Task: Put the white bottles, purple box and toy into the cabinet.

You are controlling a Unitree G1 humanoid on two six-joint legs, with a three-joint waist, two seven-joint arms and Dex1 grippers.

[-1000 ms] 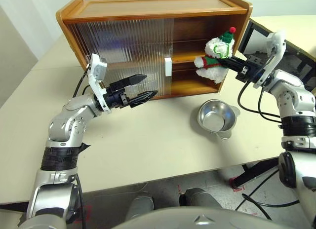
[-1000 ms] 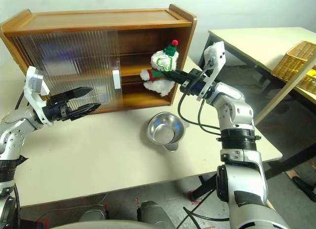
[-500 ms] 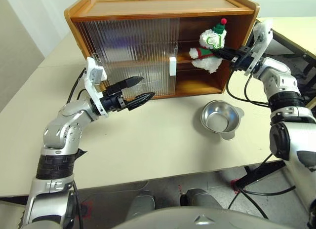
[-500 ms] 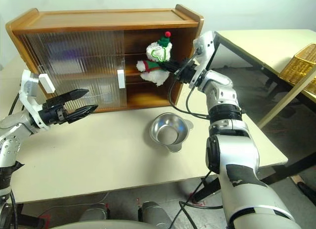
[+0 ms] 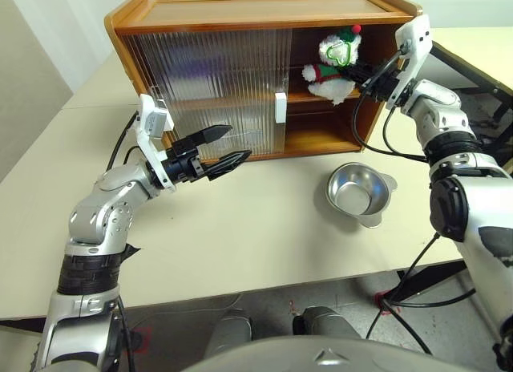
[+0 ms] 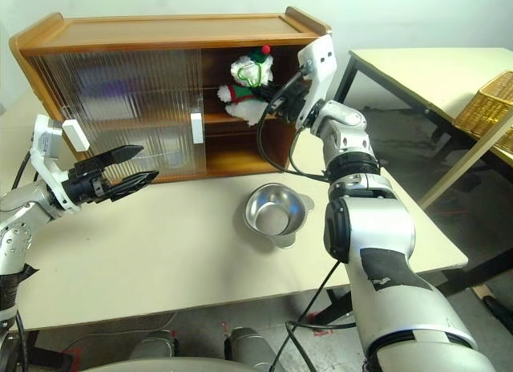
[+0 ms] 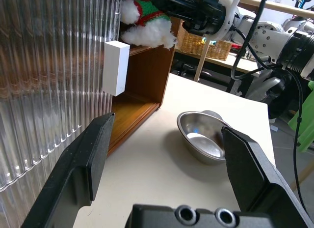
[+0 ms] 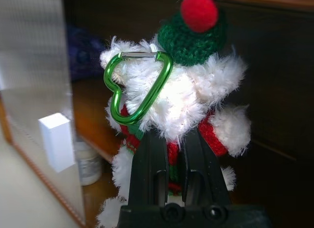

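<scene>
Right wrist view: right gripper [image 8: 169, 139] clamps toy [image 8: 181, 98]; left wrist view: left gripper [image 5: 220, 144] gapes, empty; no readable writing.

The toy [image 8: 181, 100] is white with red trim, a green cap and red bobble; the cabinet [image 5: 240, 15] brown.

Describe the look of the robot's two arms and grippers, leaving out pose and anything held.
Both arms are jointed silver-grey metal shells with black ribbed bands at the joints. The left gripper and the right gripper each have two tapered black fingers on a black base. A white block-shaped camera housing sits on each wrist. Loose black cables run along the forearms.
</scene>
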